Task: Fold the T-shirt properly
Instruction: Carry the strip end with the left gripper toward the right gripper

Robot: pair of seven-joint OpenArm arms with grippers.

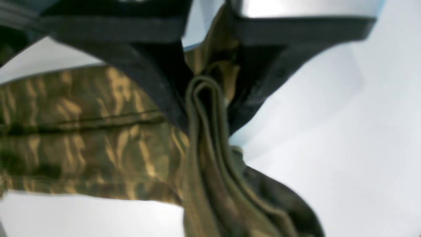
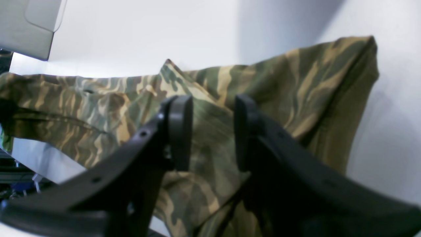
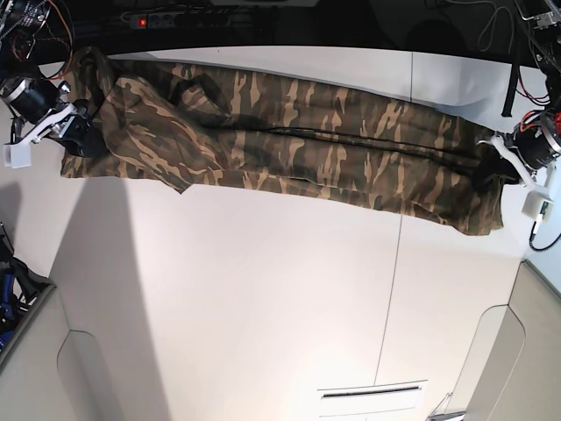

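Note:
The camouflage T-shirt lies stretched in a long band across the far side of the white table. At the band's right end in the base view, my left gripper grips the cloth. The left wrist view shows that gripper shut on a bunched, folded edge of the T-shirt. At the band's left end sits my right gripper. In the right wrist view this gripper is open, its black fingers apart over the T-shirt, which shows through the gap.
A dark clutter of cables shows at the left edge of the base view. Grey panels stand at the front left and front right corners. A thin seam crosses the tabletop.

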